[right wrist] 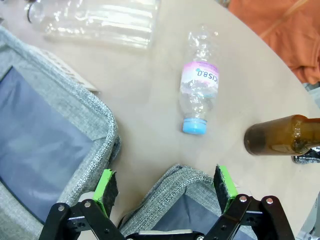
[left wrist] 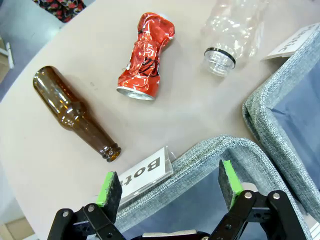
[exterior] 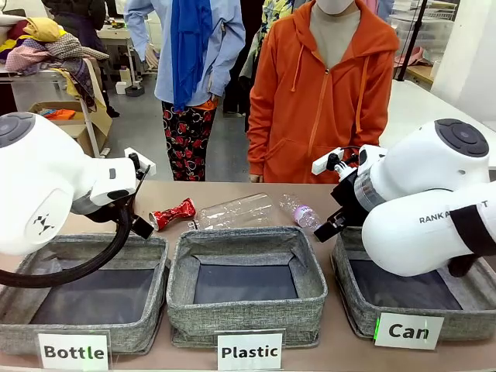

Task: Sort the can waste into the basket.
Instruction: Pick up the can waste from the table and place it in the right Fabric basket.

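- Can waste [exterior: 172,214]: we count two pieces, one dark, beside the right brown bottle, the other crushed and red, lying toward the tabletop's [exterior: 232,192] far edge, left of centre, well apart from the "Can" basket [exterior: 355,316] at the near right corner.
- We count three grey baskets along the near edge.
- We count two clear bottles: large clear bottle [exterior: 236,211], small pink-labelled bottle [exterior: 298,213].
- We count two brown ones: left brown bottle [left wrist: 75,112], right brown bottle [right wrist: 282,136].
- Left gripper [left wrist: 169,182] and right gripper [right wrist: 166,184]: fingers spread, grasping nothing.
- The tabletop is tan; a person in an orange hoodie [exterior: 322,93] stands at its far edge.
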`<state>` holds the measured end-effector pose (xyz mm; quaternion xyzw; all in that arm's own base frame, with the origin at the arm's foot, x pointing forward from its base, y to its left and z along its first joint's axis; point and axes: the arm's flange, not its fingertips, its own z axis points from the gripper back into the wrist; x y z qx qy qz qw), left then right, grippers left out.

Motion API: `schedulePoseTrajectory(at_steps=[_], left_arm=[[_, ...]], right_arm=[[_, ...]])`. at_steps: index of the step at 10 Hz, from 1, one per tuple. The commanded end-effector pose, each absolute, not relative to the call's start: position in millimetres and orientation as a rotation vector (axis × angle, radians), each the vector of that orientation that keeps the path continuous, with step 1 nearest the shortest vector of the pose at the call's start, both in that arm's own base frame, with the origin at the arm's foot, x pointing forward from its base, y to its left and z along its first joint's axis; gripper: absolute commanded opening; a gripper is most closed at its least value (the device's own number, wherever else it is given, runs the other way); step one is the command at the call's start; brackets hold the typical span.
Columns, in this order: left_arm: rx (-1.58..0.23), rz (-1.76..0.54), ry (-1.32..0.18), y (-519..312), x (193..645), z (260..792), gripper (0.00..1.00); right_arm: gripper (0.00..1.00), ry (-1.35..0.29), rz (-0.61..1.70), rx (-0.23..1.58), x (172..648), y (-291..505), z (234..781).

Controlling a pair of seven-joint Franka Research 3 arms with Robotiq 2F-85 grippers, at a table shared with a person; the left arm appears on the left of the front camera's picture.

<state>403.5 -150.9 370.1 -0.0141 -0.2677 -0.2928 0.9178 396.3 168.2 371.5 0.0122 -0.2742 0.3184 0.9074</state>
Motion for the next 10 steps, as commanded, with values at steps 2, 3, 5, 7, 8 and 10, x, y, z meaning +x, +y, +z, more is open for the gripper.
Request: schedulePoseTrajectory(at_steps=[2, 3, 5, 7, 8, 10], left_arm=[[-0.029, -0.602, -0.551, -151, 403, 370, 1.0], [-0.029, -0.602, -0.551, -151, 403, 370, 1.0], [-0.219, -0.65, -0.611, -150, 383, 413, 1.0], [-0.409, -0.641, -0.593, -150, 364, 458, 1.0], [-0.472, -0.622, -0.52, -145, 353, 477, 1.0], [-0.677, -0.651, -0.461, -102, 329, 506, 1.0]], right_arm=[[1.0, -0.566, 0.657, 0.025, 396, 168, 372], [1.0, -0.546, 0.682, 0.054, 396, 167, 383], [1.0, -0.538, 0.688, 0.228, 388, 166, 430], [1.0, -0.419, 0.588, 0.405, 378, 167, 476], [1.0, -0.324, 0.638, 0.594, 368, 156, 495], [1.0, -0.381, 0.602, 0.783, 341, 94, 528]])
